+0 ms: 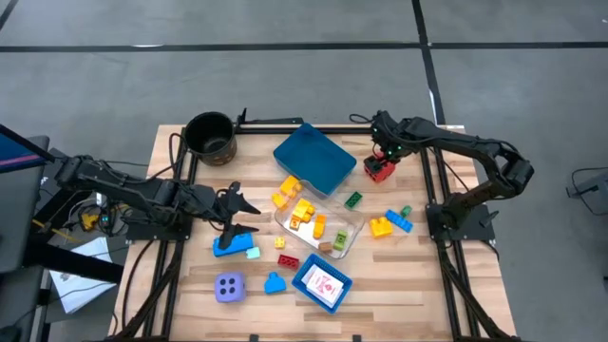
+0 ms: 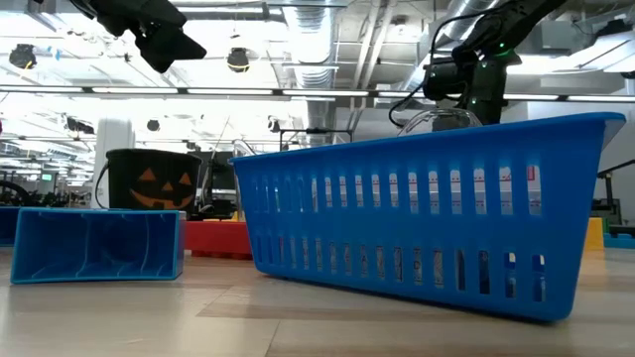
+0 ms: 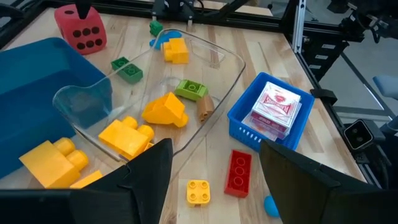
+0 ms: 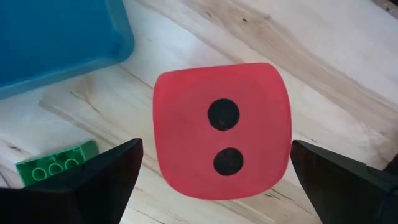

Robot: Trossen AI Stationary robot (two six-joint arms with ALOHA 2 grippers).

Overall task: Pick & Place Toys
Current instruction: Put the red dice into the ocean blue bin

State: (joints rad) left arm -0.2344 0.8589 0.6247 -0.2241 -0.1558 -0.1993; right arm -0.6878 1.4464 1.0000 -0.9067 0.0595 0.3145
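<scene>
A red die (image 1: pixel 380 170) rests on the table at the far right, two dark dots up in the right wrist view (image 4: pixel 221 130). My right gripper (image 1: pixel 384 155) is open above it, one finger on either side, apart from it. My left gripper (image 1: pixel 234 203) is open and empty above the table's left middle. A clear tray (image 1: pixel 344 237) holds several yellow bricks (image 3: pixel 163 111) and a green one (image 3: pixel 191 89). A lavender die (image 1: pixel 228 287), blue bricks (image 1: pixel 235 245), a red brick (image 3: pixel 239 172) and a small yellow brick (image 3: pixel 198 191) lie on the wood.
A dark round pot (image 1: pixel 211 135) stands far left. A blue tray (image 1: pixel 313 157) lies far centre. A small blue basket (image 1: pixel 306 281) holds white red-printed cards (image 3: pixel 275 107) near the front. Green, yellow and blue bricks (image 1: pixel 390 224) lie right of the clear tray. Black frame rails edge the table.
</scene>
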